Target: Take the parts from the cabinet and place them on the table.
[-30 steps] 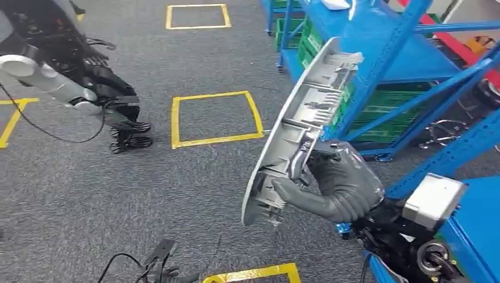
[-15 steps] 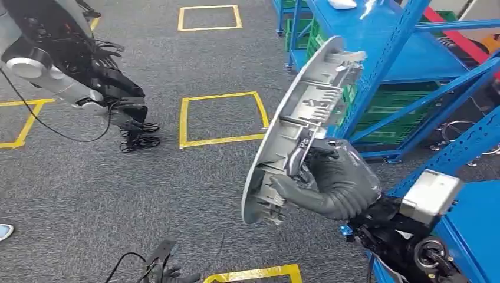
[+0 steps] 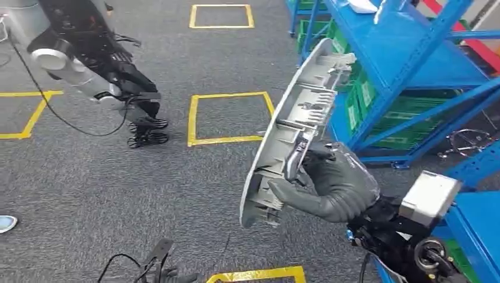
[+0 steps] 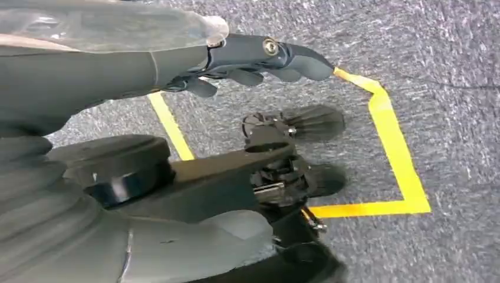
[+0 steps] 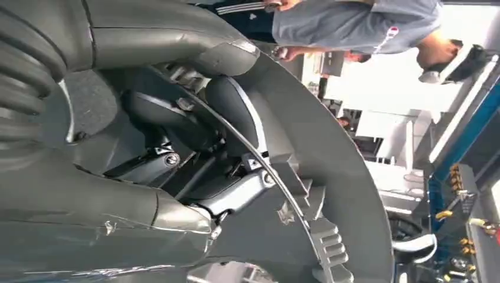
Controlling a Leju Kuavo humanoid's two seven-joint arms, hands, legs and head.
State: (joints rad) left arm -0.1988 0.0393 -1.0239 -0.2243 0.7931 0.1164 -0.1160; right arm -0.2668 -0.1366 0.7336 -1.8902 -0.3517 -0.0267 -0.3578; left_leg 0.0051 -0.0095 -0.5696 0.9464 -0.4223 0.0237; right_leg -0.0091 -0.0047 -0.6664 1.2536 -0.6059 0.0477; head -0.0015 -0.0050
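Grey moulded plastic forms the part point(image 3: 295, 132), a long curved panel with ribs and clips on its inner face, which the right robot hand point(image 3: 327, 186) is gripping near the lower end. The fingers are wrapping round a ribbed section on the inner side, so the panel is standing nearly upright, tilted, with its smooth outer face turned away from the palm; in the right wrist view the dark fingers point(image 5: 236, 118) are lying against the panel's curved edge. Holding it low and upright is probably keeping the long piece clear of the blue shelving point(image 3: 407, 65) just beside it, where green crates point(image 3: 407, 115) are sitting on a lower shelf. The part is thus in the air above the grey carpet floor point(image 3: 88, 194), clear of any shelf and not yet on a worktop. The left robot hand point(image 3: 144, 121) is hanging at the robot's side over the floor near a yellow taped square point(image 3: 230, 118); its fingers point(image 4: 277, 56) are extending loosely apart and holding nothing, leaving it free. A person point(image 5: 354, 23) in a grey shirt is standing nearby.
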